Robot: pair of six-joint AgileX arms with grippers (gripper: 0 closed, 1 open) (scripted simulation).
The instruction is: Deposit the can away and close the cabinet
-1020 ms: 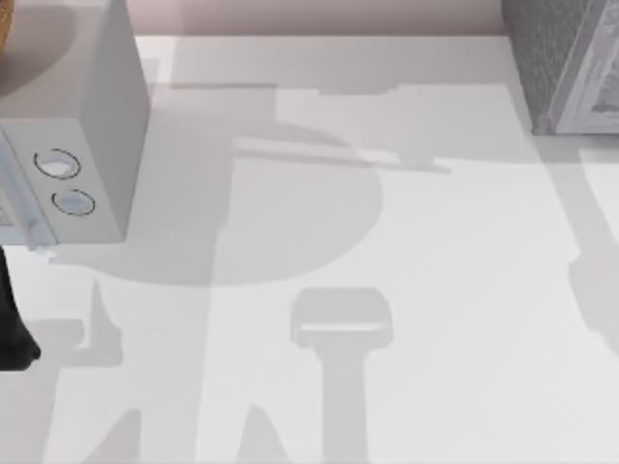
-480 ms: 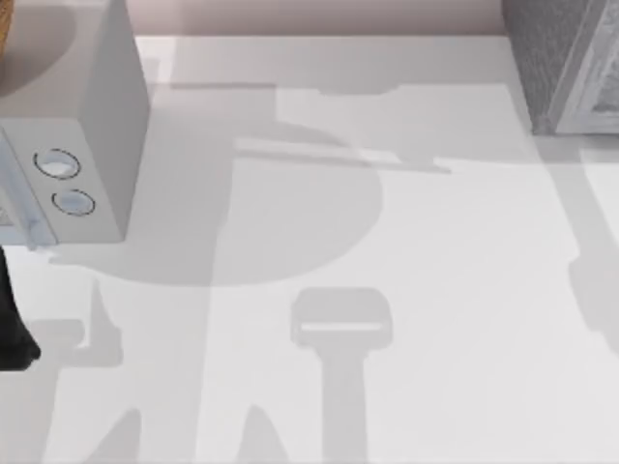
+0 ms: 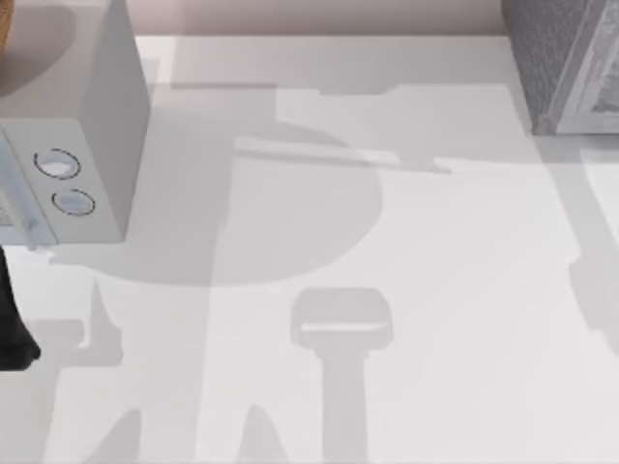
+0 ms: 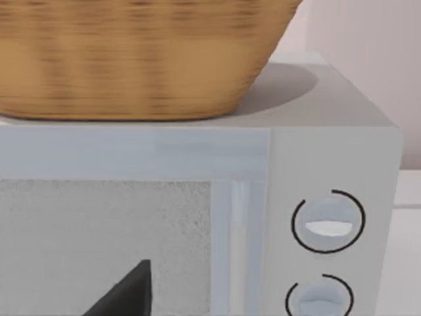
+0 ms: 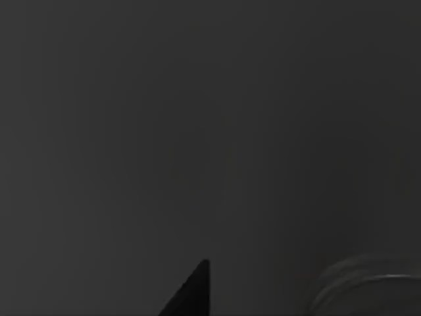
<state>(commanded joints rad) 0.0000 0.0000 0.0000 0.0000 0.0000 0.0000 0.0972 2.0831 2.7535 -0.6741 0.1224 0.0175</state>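
My left arm (image 3: 12,319) sits at the counter's (image 3: 435,290) left edge, its wrist camera facing the microwave (image 4: 329,164) with a basket (image 4: 131,59) on top. My right wrist view is dark. I cannot tell whether either gripper is wide, narrow or holding anything, nor which way the can lies from either.

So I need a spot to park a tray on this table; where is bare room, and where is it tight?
The broad white table between the microwave at the left and the grey cabinet at the far right corner lies bare, shadows aside. It is tight at the left edge, where the left arm stands before the microwave. A wicker basket occupies the microwave's top.
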